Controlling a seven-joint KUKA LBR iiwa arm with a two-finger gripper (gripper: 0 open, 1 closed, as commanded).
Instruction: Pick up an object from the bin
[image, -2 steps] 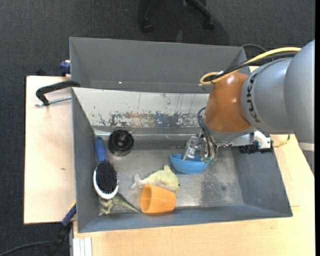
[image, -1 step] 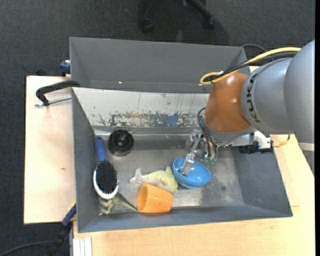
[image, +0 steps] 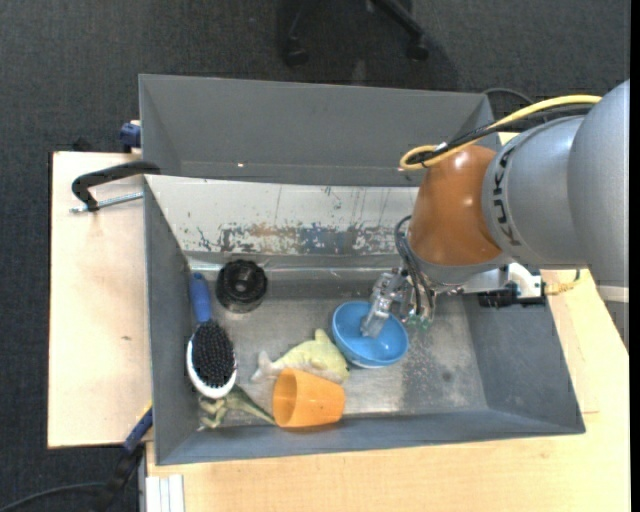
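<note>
Blue bowl (image: 375, 348) sits on the bin floor, right of centre, tipped a bit so its inside faces up and toward the back wall. Gripper (image: 379, 318) is down at the bowl, its tip over the bowl's hollow near the back rim, seemingly touching it. Can't tell how far the claw is open, or whether it has hold of the bowl; the tip is too small and overlaps the blue surface. Nothing is visibly lifted, and the bowl is on the floor.

Arm comes in from the right: grey link (image: 570, 190), orange wrist cover (image: 455, 215) just above the gripper, yellow cable (image: 500, 125) looping over the top of it.

Other things in the grey metal bin (image: 510, 370), all left of the bowl:
- yellow soft toy (image: 305, 357), lying flat, touching or just beside the bowl's left edge
- orange cup (image: 308, 400), on its side by the front wall, just below the yellow toy, mouth facing left
- hairbrush (image: 211, 358), white head with black bristles up and blue handle pointing to the back, along the left wall
- black round thing (image: 241, 282), near the back wall, just beside the brush handle
- small green thing (image: 226, 408) in the front left corner, below the brush head, kind unclear

Floor to the right of the bowl is bare metal.
</note>
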